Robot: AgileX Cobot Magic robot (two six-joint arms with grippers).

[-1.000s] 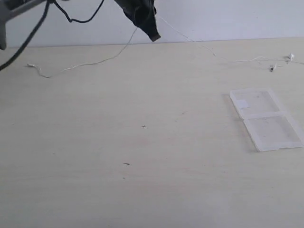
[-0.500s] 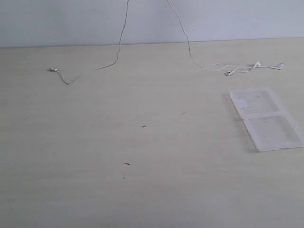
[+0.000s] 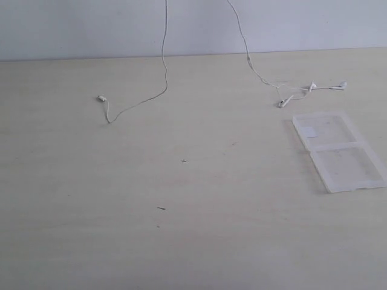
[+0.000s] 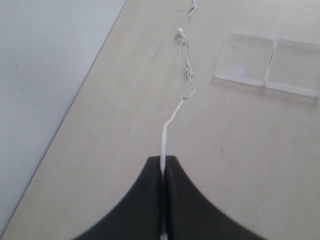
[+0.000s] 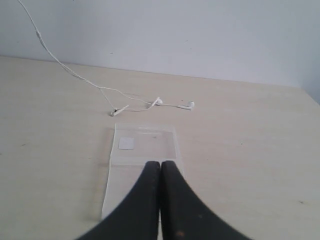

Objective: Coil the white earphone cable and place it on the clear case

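The white earphone cable (image 3: 164,66) hangs in two strands from above the exterior view's top edge. Its plug (image 3: 101,98) rests on the table at the left, and its earbuds (image 3: 311,87) lie at the right, just beyond the clear case (image 3: 338,151). My left gripper (image 4: 163,159) is shut on the cable (image 4: 172,117), which runs from its tips down to the earbuds (image 4: 182,32) beside the case (image 4: 267,62). My right gripper (image 5: 160,164) is shut with nothing in it, above the case (image 5: 144,145). Neither gripper shows in the exterior view.
The pale wooden table (image 3: 181,211) ends at a light wall (image 3: 91,30) behind. A few tiny dark specks (image 3: 161,208) mark the table's middle.
The left gripper has risen out of the exterior view with the cable. The plug has slid right across the table and the earbuds have been dragged left, closer to the case.
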